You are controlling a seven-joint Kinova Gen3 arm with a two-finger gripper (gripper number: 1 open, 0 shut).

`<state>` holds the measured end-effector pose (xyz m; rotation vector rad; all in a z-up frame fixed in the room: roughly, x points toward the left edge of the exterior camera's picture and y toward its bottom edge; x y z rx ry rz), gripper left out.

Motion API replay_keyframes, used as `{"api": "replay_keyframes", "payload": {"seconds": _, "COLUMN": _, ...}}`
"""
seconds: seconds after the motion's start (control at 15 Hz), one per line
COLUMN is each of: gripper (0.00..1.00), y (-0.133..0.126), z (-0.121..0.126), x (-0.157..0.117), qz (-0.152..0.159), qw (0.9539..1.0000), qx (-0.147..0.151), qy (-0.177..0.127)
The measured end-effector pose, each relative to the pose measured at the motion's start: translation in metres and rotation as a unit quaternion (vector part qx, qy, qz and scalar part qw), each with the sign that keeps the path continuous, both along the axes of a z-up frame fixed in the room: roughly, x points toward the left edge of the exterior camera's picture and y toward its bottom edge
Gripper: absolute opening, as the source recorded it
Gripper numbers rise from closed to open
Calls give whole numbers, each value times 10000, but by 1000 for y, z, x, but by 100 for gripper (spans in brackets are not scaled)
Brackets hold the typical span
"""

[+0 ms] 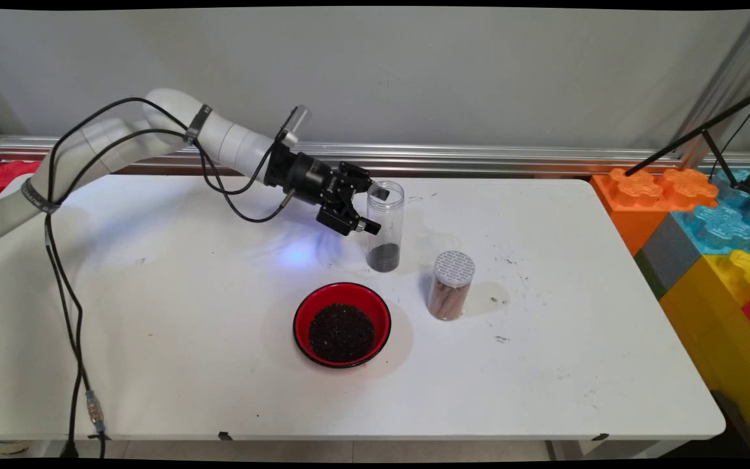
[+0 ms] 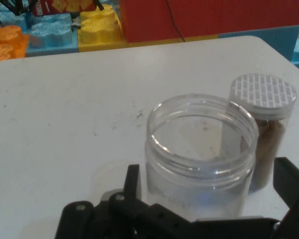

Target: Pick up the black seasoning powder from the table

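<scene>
Toward the table's [image 1: 544, 391] far edge, about midway along it, an open clear jar [image 1: 385, 225] stands upright with dark grains at its bottom. The gripper [image 1: 371, 210] comes in sideways with one finger on each side of the jar's upper wall; the fingers are open and do not press it. A level, square grip below the rim would seem to suit. Just beside it stands a lidded jar [image 1: 451, 286] of brown sticks; nearer the front, a red bowl [image 1: 342, 324] of dark grains.

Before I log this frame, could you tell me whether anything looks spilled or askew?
Nothing stands out. The open jar and the lidded jar stand upright, and the dark grains lie inside the red bowl; only small scuffs mark the table.
</scene>
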<state>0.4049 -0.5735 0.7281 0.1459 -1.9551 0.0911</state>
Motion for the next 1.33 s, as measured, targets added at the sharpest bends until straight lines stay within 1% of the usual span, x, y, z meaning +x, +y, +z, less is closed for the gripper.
{"api": "replay_keyframes", "payload": {"seconds": 0.6, "gripper": 100, "y": -2, "z": -13, "x": -12, "qz": 39, "qw": 9997, "qx": 80, "qy": 233}}
{"api": "replay_keyframes", "payload": {"seconds": 1.33, "gripper": 100, "y": -2, "z": -25, "x": -19, "qz": 75, "qw": 9992, "qx": 113, "qy": 375}}
